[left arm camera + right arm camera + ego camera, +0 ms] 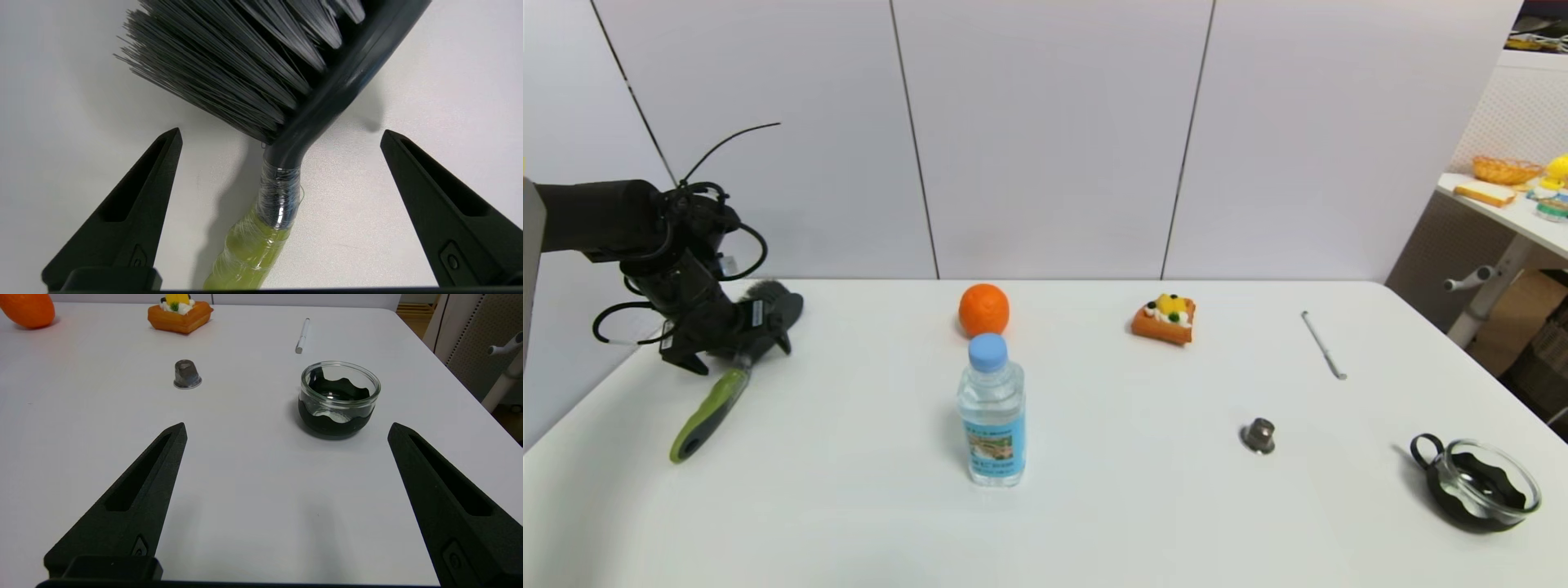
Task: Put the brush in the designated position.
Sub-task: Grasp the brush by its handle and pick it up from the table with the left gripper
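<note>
Left gripper [768, 322] at far left of the white surface [849, 506], about 10 o'clock from the bottle, fingers [139, 204] spread wide, straddling the brush [719, 392] neck without touching it. Brush lies on the surface: dark grey oval head with stiff dark bristles under the gripper, clear wrap round the neck, lime-green and grey handle running toward 7 o'clock. Water bottle [991, 412] centre, upright, blue cap; orange [983, 309] just behind at 12 o'clock. Toy waffle [1165, 318], thin metal pick [1323, 345], small metal cap [1258, 434], glass bowl [1478, 488] at far right. Right gripper [286, 437] fingers open, gripping nothing, near the bowl.
</note>
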